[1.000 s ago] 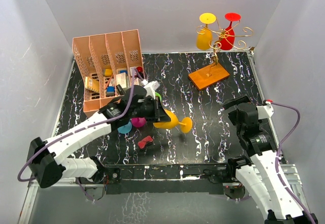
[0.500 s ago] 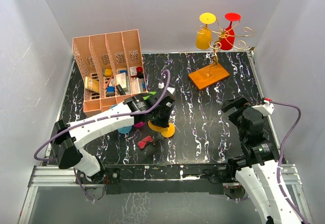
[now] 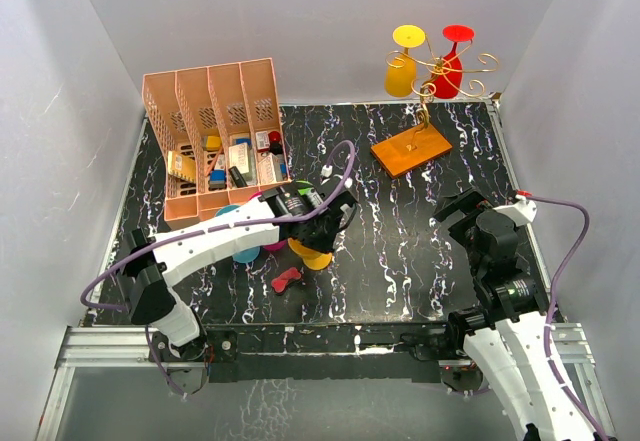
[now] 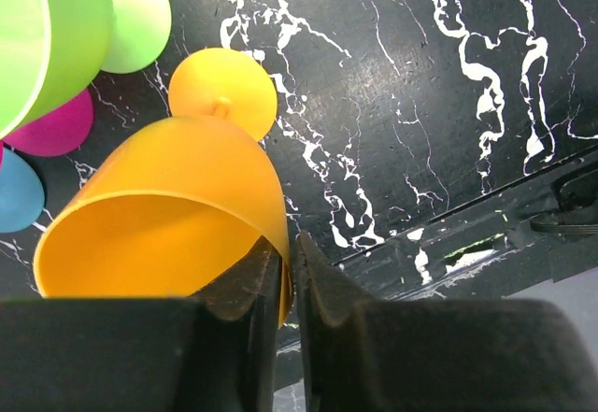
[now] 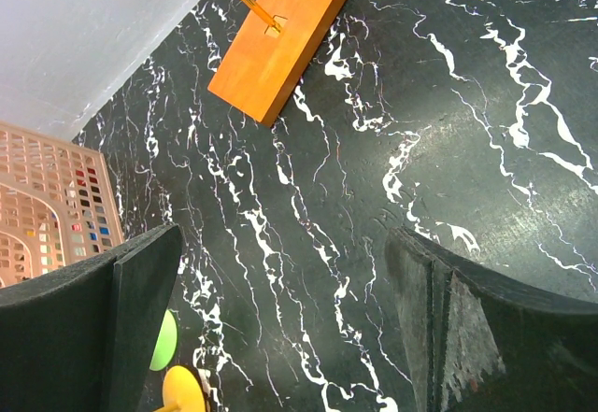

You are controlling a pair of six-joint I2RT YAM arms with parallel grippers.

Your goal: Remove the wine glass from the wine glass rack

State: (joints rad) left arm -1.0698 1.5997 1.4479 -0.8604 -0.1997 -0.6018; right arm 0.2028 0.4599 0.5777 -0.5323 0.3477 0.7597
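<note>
Gold rack far right holds yellow glass, red glass; left gripper pinches orange glass, right gripper spread.

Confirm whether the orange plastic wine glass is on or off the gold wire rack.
Off. The left gripper pinches the orange wine glass by its rim over the black table, apart from the gold wire rack.

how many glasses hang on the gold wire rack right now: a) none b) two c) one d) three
b: only a yellow glass and a red glass hang upside down from the wine glass rack; the orange glass is off it, pinched at its rim in the jaws of the left gripper.
</note>
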